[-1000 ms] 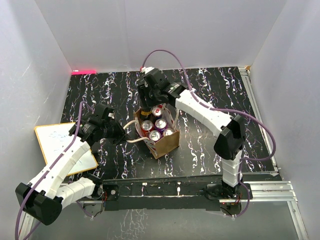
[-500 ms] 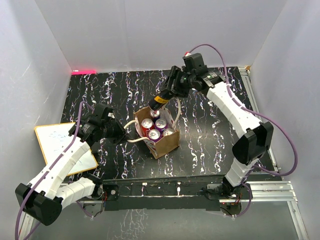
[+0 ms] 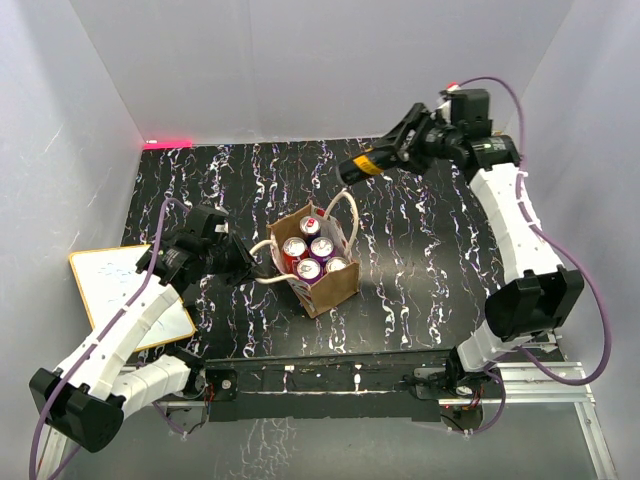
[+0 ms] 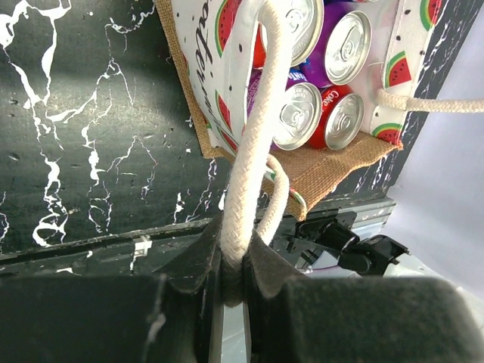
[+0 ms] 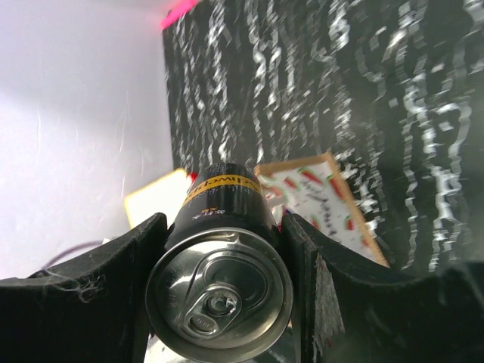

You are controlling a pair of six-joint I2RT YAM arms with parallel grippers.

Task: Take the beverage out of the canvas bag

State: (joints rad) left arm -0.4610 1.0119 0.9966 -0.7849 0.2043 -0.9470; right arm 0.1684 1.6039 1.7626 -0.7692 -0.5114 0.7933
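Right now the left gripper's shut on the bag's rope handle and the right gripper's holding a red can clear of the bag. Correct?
Not red: the right wrist view shows the can in the right gripper is black with yellow lettering. The rest holds: left gripper shut on the rope handle, can clear of the canvas bag.

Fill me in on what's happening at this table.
The left tool is shut on one cream handle of the canvas bag, apparently steadying it. The right tool holds a black can in the air, clear of the bag, toward the far right. Several other cans stand inside the bag.
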